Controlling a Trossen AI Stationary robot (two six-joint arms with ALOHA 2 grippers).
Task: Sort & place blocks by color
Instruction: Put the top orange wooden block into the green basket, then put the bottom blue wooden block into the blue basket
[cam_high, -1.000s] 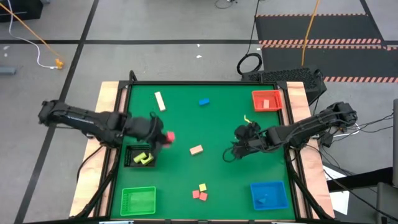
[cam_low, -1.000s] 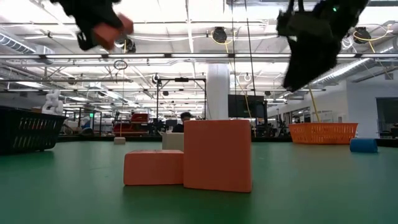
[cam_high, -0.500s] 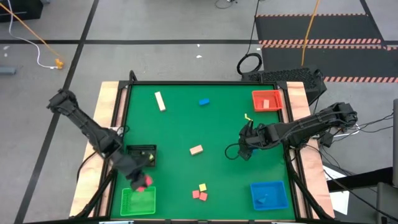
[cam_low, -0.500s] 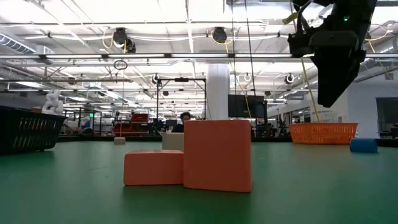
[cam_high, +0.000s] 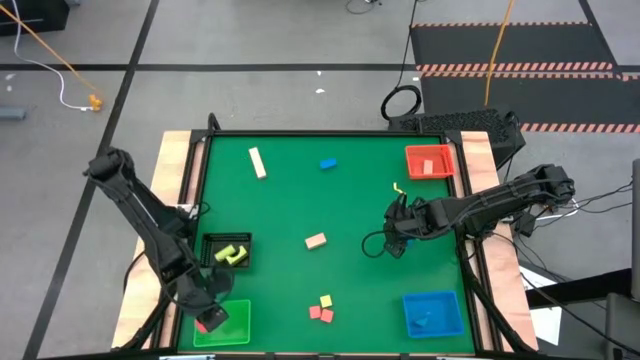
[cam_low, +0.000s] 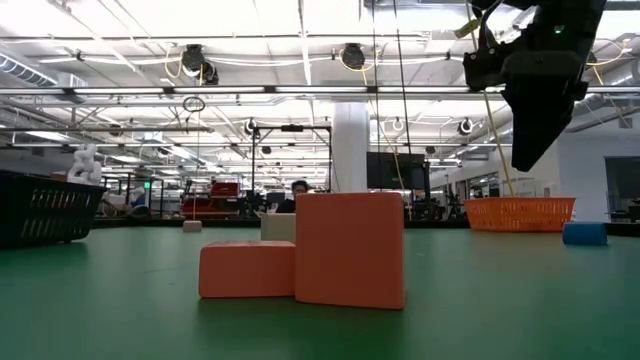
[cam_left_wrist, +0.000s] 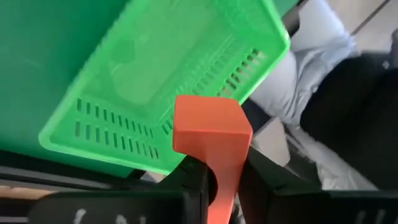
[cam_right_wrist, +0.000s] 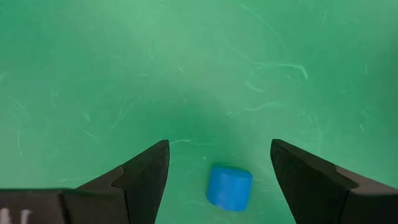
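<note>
Left claw (cam_left_wrist: 214, 180) pinching red block (cam_left_wrist: 210, 127) above green tray (cam_left_wrist: 155, 93), right claw (cam_right_wrist: 217, 171) spread above blue block (cam_right_wrist: 229, 185)

No text, label, brand, number or sign can be read in any view. The blocks, the trays and the green surface carry no lettering, and whatever hangs in the room beyond the surface is too small to make out.
</note>
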